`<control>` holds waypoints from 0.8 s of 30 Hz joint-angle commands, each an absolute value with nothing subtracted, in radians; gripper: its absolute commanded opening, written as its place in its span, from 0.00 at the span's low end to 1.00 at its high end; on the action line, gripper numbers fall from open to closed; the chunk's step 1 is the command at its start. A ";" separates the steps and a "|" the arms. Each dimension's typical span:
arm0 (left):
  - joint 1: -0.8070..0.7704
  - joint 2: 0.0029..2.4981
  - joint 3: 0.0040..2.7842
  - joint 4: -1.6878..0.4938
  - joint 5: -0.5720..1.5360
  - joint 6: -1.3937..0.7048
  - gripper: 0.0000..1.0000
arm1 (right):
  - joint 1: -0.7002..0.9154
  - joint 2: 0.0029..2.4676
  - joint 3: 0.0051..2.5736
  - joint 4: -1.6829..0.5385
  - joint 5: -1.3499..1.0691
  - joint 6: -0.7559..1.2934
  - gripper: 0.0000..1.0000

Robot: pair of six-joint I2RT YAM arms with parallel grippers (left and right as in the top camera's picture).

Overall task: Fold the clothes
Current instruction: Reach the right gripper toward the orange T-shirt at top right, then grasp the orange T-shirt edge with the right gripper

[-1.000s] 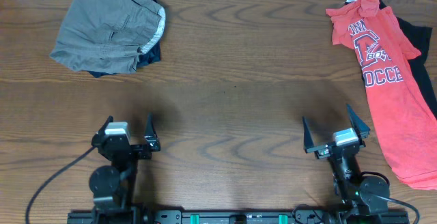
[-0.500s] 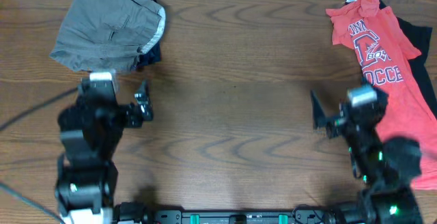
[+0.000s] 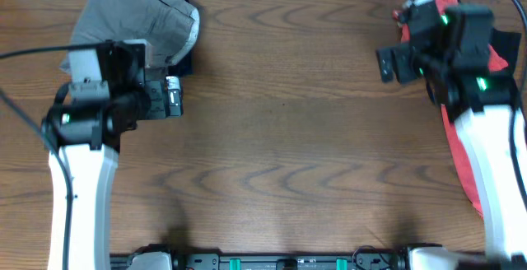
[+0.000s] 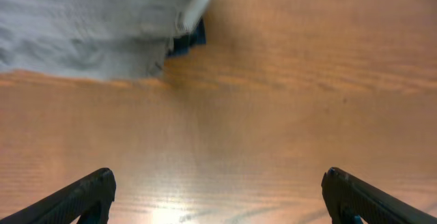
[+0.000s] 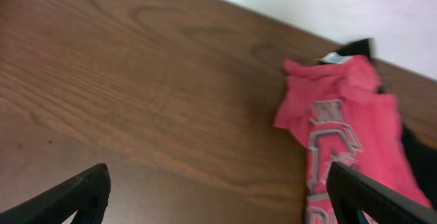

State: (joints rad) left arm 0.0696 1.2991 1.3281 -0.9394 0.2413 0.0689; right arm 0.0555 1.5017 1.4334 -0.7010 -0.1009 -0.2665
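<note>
Nearest: left claw (image 4: 217,183), jaws spread wide, nothing between them, bare tabletop (image 4: 273,128) below. The right claw (image 5: 218,179) is the same, wide apart and empty. Nothing is held and folding has not started.

Further out, on the left, the grey-khaki shorts (image 4: 89,26) lie bunched at the far edge, and a navy piece (image 4: 188,43) pokes out from under their corner. The left claw is just short of that corner.

On the right, the coral-red T-shirt (image 5: 348,128) lies crumpled lengthwise, lettering up, collar end at the far edge. A black shirt (image 5: 356,46) shows from under it.

Risks, as I judge them:
- Both piles are stacked, so a deep pinch likely catches two garments and drags the lower one along.
- The T-shirt is twisted, so pulling one edge may just slide the lump rather than spread it.
- Both piles sit close to the tabletop's far edge, so a push could send cloth off it.
</note>
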 commanded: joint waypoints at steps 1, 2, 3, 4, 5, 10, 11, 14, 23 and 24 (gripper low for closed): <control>0.066 1.365 1.354 -0.956 0.254 0.104 0.98 | 0.048 1.591 1.472 -0.696 -0.192 -0.293 0.99; 0.066 1.380 1.354 -0.957 0.254 0.104 0.98 | 0.048 1.614 1.472 -0.690 -0.188 -0.293 0.99; 0.066 1.399 1.354 -0.958 0.255 0.103 0.98 | 0.048 1.640 1.472 -0.676 -0.189 -0.292 0.99; 0.066 1.415 1.354 -0.958 0.255 0.103 0.98 | 0.048 1.661 1.472 -0.658 -0.189 -0.292 0.99; 0.066 1.429 1.354 -0.958 0.255 0.101 0.98 | 0.047 1.679 1.472 -0.636 -0.187 -0.283 0.99; 0.066 1.479 1.354 -0.964 0.255 0.092 0.98 | 0.022 1.742 1.472 -0.474 0.028 -0.212 0.99; 0.066 1.485 1.354 -0.964 0.255 0.092 0.98 | 0.008 1.753 1.472 -0.430 0.079 -0.186 0.99; 0.066 1.493 1.354 -0.963 0.255 0.093 0.98 | -0.043 1.778 1.472 -0.323 0.109 -0.177 0.96; 0.066 1.493 1.354 -0.956 0.255 0.093 0.98 | -0.249 1.924 1.472 -0.124 0.009 -0.116 0.92; 0.066 1.493 1.354 -0.956 0.255 0.093 0.98 | -0.267 1.945 1.472 -0.116 -0.006 -0.116 0.90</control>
